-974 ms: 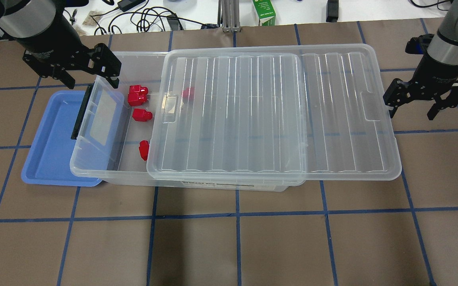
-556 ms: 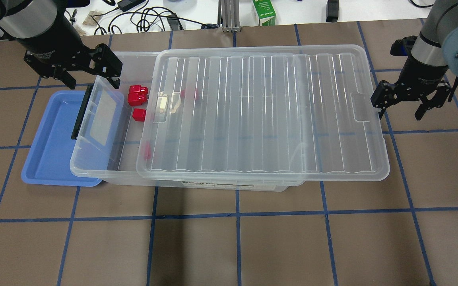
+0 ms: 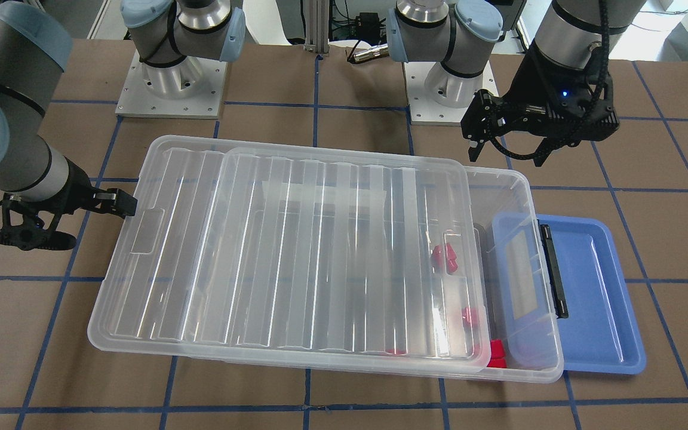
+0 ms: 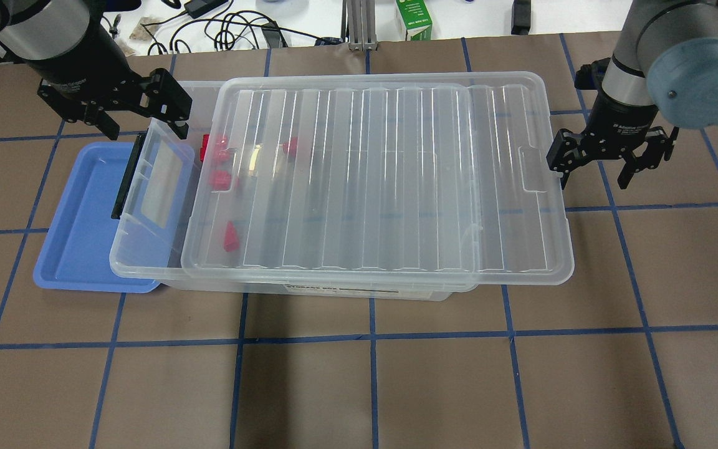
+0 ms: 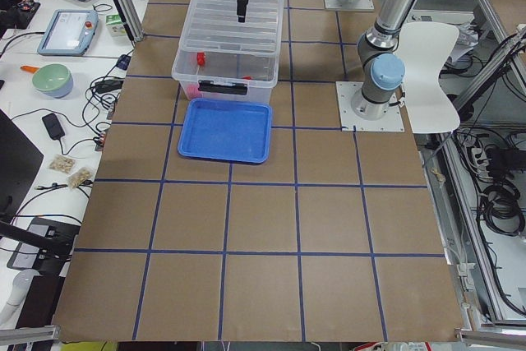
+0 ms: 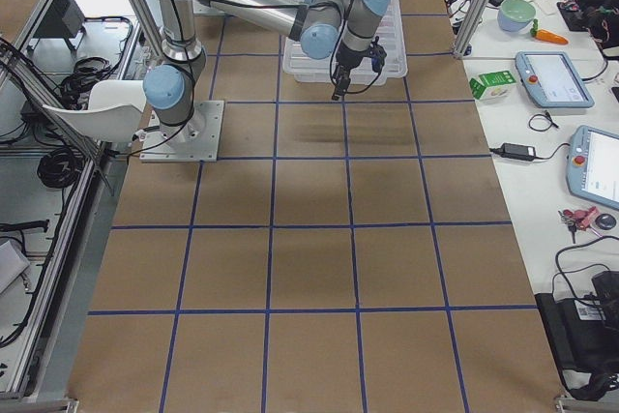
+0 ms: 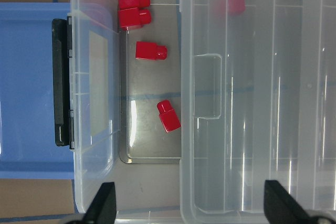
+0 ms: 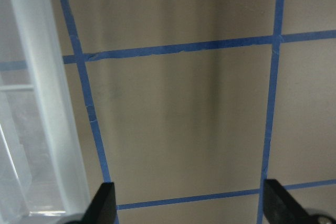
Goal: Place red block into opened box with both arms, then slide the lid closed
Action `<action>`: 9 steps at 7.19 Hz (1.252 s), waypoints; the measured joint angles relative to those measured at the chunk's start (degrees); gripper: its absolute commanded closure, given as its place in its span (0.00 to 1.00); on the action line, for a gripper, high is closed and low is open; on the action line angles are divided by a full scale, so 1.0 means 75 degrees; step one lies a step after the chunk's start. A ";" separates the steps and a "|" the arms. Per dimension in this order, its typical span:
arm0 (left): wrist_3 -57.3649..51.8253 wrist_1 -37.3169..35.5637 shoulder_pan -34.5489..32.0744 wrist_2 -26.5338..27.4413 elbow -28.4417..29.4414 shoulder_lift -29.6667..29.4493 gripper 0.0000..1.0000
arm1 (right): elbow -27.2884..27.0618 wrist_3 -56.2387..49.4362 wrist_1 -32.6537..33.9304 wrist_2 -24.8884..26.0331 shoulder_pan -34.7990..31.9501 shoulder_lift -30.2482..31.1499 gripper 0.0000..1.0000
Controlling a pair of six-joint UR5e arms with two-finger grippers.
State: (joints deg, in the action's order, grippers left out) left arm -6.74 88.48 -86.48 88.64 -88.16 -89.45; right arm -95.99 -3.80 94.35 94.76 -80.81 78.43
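Lid (image 4: 378,181): lies flat on top of the box, covering most of it; its right short end overhangs past the box's right wall, and a strip at the box's left end is not yet covered.

Box (image 4: 147,268): clear bin at the table's centre, its left short end with the black bar (image 4: 126,181) resting over the blue tray (image 4: 72,249).

Red block (image 7: 169,116): inside the box near its left end, just left of the lid's edge in the left wrist view; three more red blocks (image 7: 150,51) lie farther along that end and one sits under the lid, blurred through the plastic.

Right gripper (image 4: 593,169): fingers spread with nothing between them, one finger at the lid's right short end beside its tab; whether it presses the rim I cannot tell for certain.

Left gripper (image 4: 141,121): jaws wide apart and empty, hovering over the box's left far corner, apart from the lid.

Step in hand: blocks look placed, so this is the lid slide, judged partly done.

Next move: likely a further push toward the black bar until the lid's left edge meets that end, keeping it square to the box walls so it does not jam.
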 measured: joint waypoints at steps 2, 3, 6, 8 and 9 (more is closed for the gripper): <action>-0.0004 0.0003 0.0000 0.0005 0.0000 0.0006 0.00 | 0.0003 0.0496 0.0010 -0.0002 -0.0433 -0.0004 0.00; -0.0004 0.0003 0.0000 0.0005 0.0000 0.0008 0.00 | 0.0003 0.0598 0.0014 -0.0002 -0.0575 -0.0004 0.00; -0.0004 0.0003 0.0000 0.0005 0.0000 0.0008 0.00 | 0.0001 0.0657 0.0049 -0.0084 -0.0775 -0.0004 0.00; 0.0003 0.0003 0.0000 -0.0002 0.0000 0.0008 0.00 | -0.0003 0.0659 0.0045 -0.0219 -0.0792 -0.0004 0.00; 0.0006 0.0003 0.0000 -0.0005 -0.0001 0.0008 0.00 | -0.0002 0.0657 0.0045 -0.0234 -0.0810 -0.0004 0.00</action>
State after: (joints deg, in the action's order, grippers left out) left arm -6.69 88.51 -86.48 88.61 -88.17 -89.39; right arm -96.00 1.13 94.69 93.00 -86.89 78.40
